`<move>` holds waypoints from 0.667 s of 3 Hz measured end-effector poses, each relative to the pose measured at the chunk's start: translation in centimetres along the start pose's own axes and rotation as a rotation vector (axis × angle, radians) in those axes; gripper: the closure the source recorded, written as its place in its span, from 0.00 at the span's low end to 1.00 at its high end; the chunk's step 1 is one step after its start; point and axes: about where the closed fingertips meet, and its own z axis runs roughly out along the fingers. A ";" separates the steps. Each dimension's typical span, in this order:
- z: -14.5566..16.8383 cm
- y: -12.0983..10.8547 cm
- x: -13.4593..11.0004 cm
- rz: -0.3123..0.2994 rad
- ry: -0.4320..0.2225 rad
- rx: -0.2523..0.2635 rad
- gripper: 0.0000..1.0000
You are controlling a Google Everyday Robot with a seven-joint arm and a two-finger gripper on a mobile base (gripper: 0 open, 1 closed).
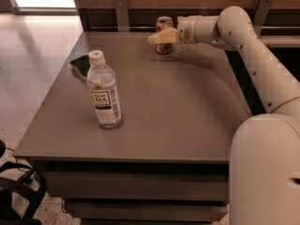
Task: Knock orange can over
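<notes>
The orange can (164,25) stands upright near the far edge of the grey table (187,121). It is golden-orange with a silver top. My gripper (156,38) reaches in from the right and is in front of the can at mid height, covering its middle. The can's top shows above the gripper and its base (163,49) shows below it. I cannot tell whether the gripper touches the can.
A clear water bottle (104,93) with a white cap stands at the table's left middle. A dark green flat object (80,64) lies at the left edge behind it. A wooden wall with metal brackets (122,13) runs behind the table. My arm (253,46) spans the right side.
</notes>
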 end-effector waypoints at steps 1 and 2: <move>0.2 0.6 0.6 0.019 -0.026 -0.030 0.25; 0.5 0.8 0.6 0.020 -0.027 -0.036 0.49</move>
